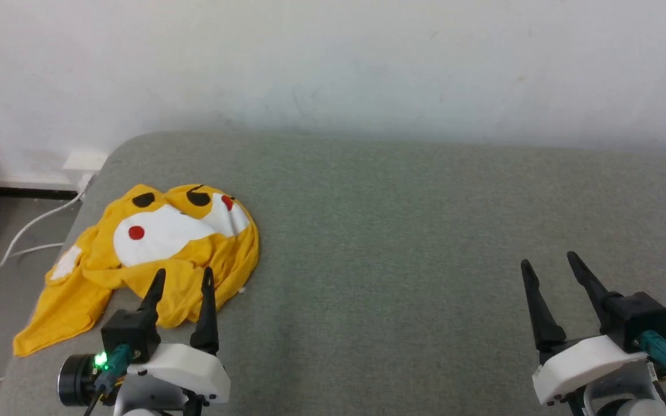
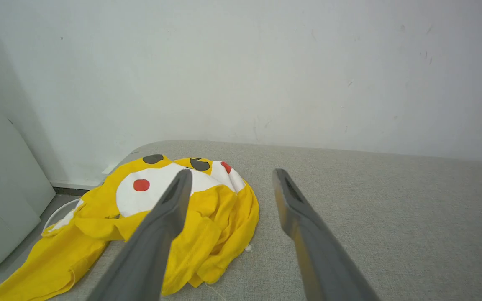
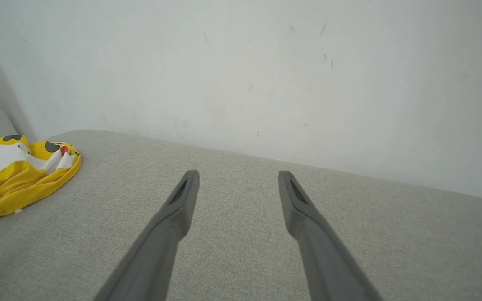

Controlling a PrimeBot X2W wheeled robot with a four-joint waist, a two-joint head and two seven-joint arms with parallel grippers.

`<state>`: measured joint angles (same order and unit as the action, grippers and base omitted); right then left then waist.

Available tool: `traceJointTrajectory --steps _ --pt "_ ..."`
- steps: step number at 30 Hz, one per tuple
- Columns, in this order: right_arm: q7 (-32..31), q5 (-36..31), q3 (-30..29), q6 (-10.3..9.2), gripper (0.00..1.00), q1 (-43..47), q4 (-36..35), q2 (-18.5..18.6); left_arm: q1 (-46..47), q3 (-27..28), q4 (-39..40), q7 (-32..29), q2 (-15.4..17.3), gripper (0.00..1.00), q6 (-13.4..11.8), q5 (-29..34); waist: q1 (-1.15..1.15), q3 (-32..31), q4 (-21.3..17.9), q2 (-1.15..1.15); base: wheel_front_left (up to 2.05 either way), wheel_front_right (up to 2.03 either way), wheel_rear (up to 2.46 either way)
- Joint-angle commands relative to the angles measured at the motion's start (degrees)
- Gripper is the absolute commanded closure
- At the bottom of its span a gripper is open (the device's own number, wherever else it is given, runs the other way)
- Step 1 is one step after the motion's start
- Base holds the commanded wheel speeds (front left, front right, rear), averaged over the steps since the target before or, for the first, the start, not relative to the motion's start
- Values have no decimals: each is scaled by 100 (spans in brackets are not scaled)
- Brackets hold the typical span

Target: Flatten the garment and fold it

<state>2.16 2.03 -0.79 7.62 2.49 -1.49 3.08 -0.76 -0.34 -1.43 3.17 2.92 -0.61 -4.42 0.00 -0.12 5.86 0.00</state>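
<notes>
The garment [image 1: 159, 242] is a yellow T-shirt with a white muzzle, red dots and black eyes, lying crumpled in a heap at the left end of the grey padded surface [image 1: 402, 231]. Part of it hangs toward the left edge. My left gripper [image 1: 184, 278] stands open just in front of the heap, its fingers over the near folds and nothing between them. In the left wrist view the garment [image 2: 207, 225] lies behind and left of the open left gripper [image 2: 232, 177]. My right gripper [image 1: 548, 261] is open over bare fabric far to the right. The garment [image 3: 19, 175] shows at the left edge of the right wrist view, well away from the right gripper [image 3: 238, 177].
A white wall [image 1: 333, 69] runs right behind the padded surface. On the floor at the left lie white cables [image 1: 38, 222] and a wall socket [image 1: 84, 162]. A pale grey panel [image 2: 2, 188] stands at the left in the left wrist view.
</notes>
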Motion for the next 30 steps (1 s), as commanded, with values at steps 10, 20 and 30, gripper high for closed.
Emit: traceJointTrajectory --steps 10,20,30 --pt "102 40 45 -4 0 69 -122 -7 -28 93 -21 183 0 0 -48 -264 0 -7 688 0 -6 -6 -6" --pt "151 65 84 -5 0 133 -212 -9 -117 23 1 299 -1 0 -119 -414 0 -10 978 0 -15 -15 -15" --pt "134 13 122 -6 0 126 -365 -10 230 -75 -149 415 2 0 -32 -489 0 196 1205 0 -1 -1 -1"
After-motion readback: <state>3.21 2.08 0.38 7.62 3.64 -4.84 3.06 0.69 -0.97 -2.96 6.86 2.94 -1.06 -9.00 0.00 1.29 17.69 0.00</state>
